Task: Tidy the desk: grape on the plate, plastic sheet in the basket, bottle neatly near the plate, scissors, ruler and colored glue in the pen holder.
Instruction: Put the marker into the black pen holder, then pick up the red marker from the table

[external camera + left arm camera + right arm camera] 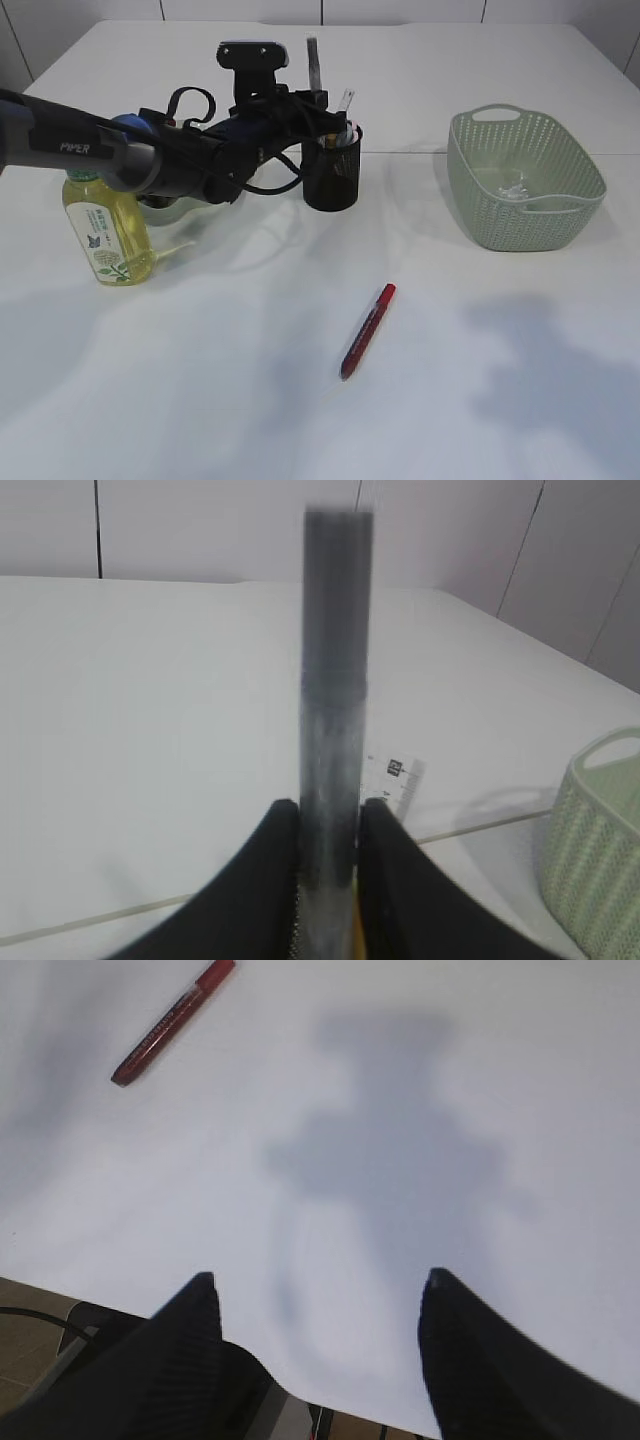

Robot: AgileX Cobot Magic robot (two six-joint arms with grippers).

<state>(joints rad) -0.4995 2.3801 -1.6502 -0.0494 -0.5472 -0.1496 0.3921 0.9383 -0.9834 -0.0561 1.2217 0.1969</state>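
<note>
The left gripper (330, 825) holds the ruler (336, 680) upright between its fingers above the pen holder (331, 172) so it can drop inside, while the right gripper (315, 1290) waits with fingers apart.

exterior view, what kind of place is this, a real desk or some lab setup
Most likely a staged lab tabletop, not a lived-in desk: a plain white table against bare panelled walls, a few sparse props such as the pen holder, green basket and red pen, and a robot arm reaching in.
</note>
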